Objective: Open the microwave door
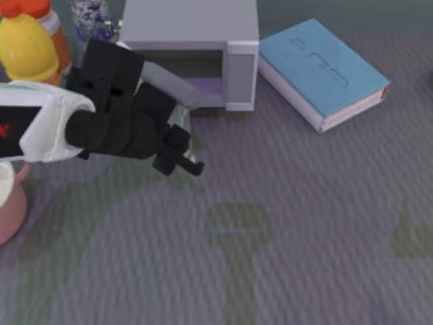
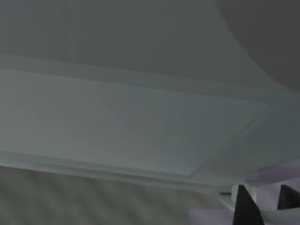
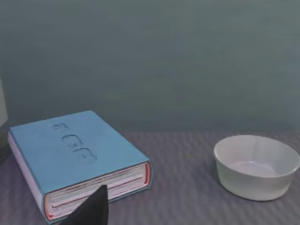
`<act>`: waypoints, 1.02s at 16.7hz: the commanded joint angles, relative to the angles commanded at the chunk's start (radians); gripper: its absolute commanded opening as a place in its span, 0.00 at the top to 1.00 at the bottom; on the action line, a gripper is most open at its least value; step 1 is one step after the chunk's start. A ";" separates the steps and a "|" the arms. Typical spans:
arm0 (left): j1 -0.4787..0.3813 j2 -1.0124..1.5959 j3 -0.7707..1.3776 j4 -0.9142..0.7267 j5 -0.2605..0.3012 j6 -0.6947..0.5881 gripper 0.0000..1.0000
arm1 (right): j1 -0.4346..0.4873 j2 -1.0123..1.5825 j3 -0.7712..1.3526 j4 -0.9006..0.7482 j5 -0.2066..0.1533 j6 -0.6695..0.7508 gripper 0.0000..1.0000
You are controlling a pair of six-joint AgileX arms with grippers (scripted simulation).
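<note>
Top view: microwave (image 1: 193, 30) sitting at table's far edge, left of centre; microwave door (image 1: 169, 80) being swung partly open, purple floor being exposed; left gripper (image 1: 181, 157) at door's free edge, finger state cannot be told; wider swing being judged left

Blue book (image 1: 323, 71) right of microwave (image 1: 203, 40)

Our top view looks down at a slant on the table (image 1: 284, 237) from above, taking in the microwave (image 1: 196, 51) at the far edge and the blue book (image 1: 321, 68) beside it. Our left wrist camera sits very close against the microwave door (image 2: 131, 126), which fills nearly its whole picture. Our right wrist camera looks low across the table, sharing the blue book with the top view, and alone shows a white bowl (image 3: 257, 166).
</note>
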 joint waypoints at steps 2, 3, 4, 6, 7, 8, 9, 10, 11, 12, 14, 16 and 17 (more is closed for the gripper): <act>0.000 0.000 0.000 0.000 0.000 0.000 1.00 | 0.000 0.000 0.000 0.000 0.000 0.000 0.00; 0.000 0.000 0.000 0.000 0.000 0.000 1.00 | 0.000 0.000 0.000 0.000 0.000 0.000 0.00; 0.000 0.000 0.000 0.000 0.000 0.000 1.00 | 0.000 0.000 0.000 0.000 0.000 0.000 0.00; 0.000 0.000 0.000 0.000 0.000 0.000 1.00 | 0.000 0.000 0.000 0.000 0.000 0.000 0.00; 0.000 0.000 0.000 0.000 0.000 0.000 1.00 | 0.000 0.000 0.000 0.000 0.000 0.000 0.00; 0.000 0.000 0.000 0.000 0.000 0.000 1.00 | 0.000 0.000 0.000 0.000 0.000 0.000 0.00; 0.000 0.000 0.000 0.000 0.000 0.000 1.00 | 0.000 0.000 0.000 0.000 0.000 0.000 0.00; 0.000 0.000 0.000 0.000 0.000 0.000 1.00 | 0.000 0.000 0.000 0.000 0.000 0.000 0.00; 0.000 0.000 0.000 0.000 0.000 0.000 1.00 | 0.000 0.000 0.000 0.000 0.000 0.000 0.00; 0.000 0.000 0.000 0.000 0.000 0.000 1.00 | 0.000 0.000 0.000 0.000 0.000 0.000 0.00; 0.000 0.000 0.000 0.000 0.000 0.000 1.00 | 0.000 0.000 0.000 0.000 0.000 0.000 0.00; -0.005 0.001 -0.002 -0.001 0.009 -0.002 1.00 | 0.000 0.000 0.000 0.000 0.000 0.000 0.00; 0.000 -0.001 -0.004 -0.004 0.015 0.008 1.00 | 0.000 0.000 0.000 0.000 0.000 0.000 0.00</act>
